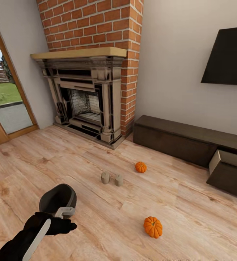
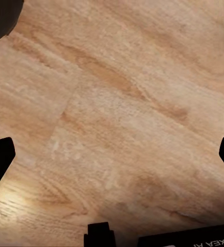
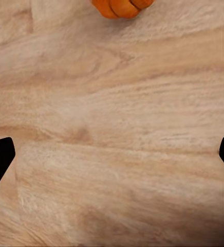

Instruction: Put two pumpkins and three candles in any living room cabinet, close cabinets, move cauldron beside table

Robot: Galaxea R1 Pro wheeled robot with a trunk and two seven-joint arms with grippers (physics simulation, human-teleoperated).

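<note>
two pumpkins on the plank floor — near pumpkin, far pumpkin toward the cabinet | we judge them light, hard, ribbed — grip across the belly, not the stem | left gripper and right gripper spread wide, empty

place: home living room | hearth: brick chimney over a stone-framed fireplace with a pale wood mantel | wall: black TV above a long, low dark-brown cabinet | floor: light wood planks | far-left edge: glass door onto lawn
</note>
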